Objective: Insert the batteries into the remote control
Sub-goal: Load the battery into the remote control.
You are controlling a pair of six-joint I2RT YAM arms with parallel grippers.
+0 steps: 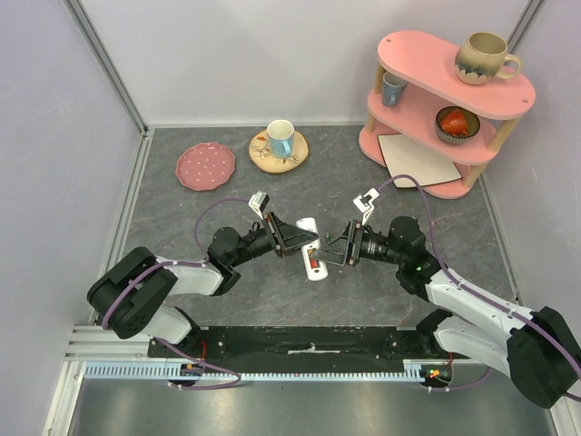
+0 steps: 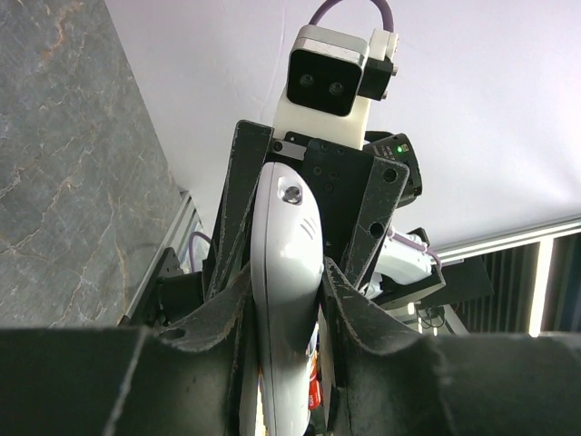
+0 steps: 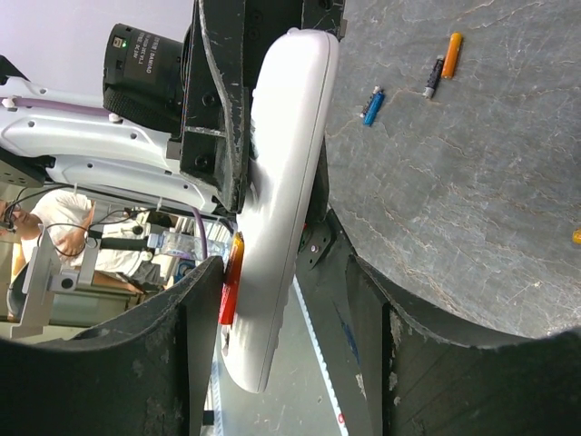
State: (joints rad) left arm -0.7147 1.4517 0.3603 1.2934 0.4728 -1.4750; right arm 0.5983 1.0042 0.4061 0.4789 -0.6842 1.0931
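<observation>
1. White remote control [image 1: 307, 224], top view: held at the middle of the grey desk [image 1: 163, 227], apparently clear of the surface, long axis running about 12 to 6. Clamping it from 9 o'clock is the left gripper [image 1: 302, 245]; that arm comes in low from 8 o'clock with the elbow folded. Facing it from 3 o'clock is the right gripper [image 1: 336, 249], its arm stretched in from 4 o'clock. A red battery [image 1: 314, 265] shows in the remote's 6 o'clock end.
2. Left wrist view: jaws closed hard on both flat faces of the remote control [image 2: 286, 236], long edge to the camera, no slack visible. The right gripper's frame looks back from 12 o'clock, a prong on either side of the far end.
3. Right wrist view: jaws apart, straddling the remote edge-on, with nothing gripped that I can see. The red battery [image 3: 234, 277] lies along the remote's back at 9 o'clock, just beside one finger; contact cannot be told. Loose batteries [image 3: 372, 106] in orange, dark and blue lie on the desk towards 1 o'clock, well apart from the remote.
4. Judgement: the step is seating that battery in the recess. The next move calls for a gentle, square press while the left hold stays firm, then a fetch from the desk.
</observation>
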